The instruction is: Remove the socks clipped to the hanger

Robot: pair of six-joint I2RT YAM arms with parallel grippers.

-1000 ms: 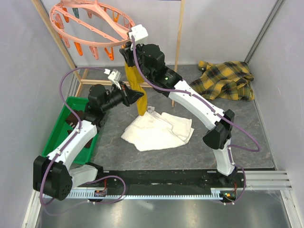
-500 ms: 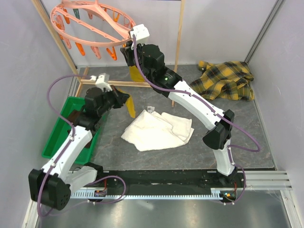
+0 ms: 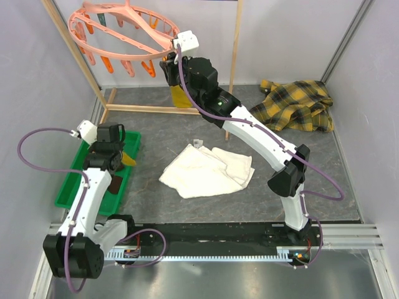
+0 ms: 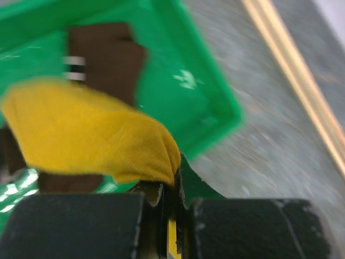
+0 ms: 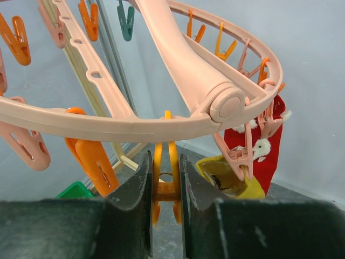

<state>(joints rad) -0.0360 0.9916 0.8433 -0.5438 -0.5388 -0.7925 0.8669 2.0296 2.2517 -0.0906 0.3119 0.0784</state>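
Left gripper (image 4: 171, 197), clenched on a mustard sock (image 4: 91, 135), has been carried from the hanger (image 5: 178, 70) to above the green tray (image 4: 205, 102); right gripper (image 5: 166, 186) is kept pinched on an orange clip (image 5: 173, 156) beneath its rim

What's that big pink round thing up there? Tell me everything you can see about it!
The hanger is a round ring of salmon-pink plastic with crossbars inside it. It hangs tilted, up by a wooden rack. Pink and orange clips dangle from its rim, plus one green clip. A yellow sock and a red sock hang from clips on one side. The right gripper has its fingers closed on an orange clip under the rim.
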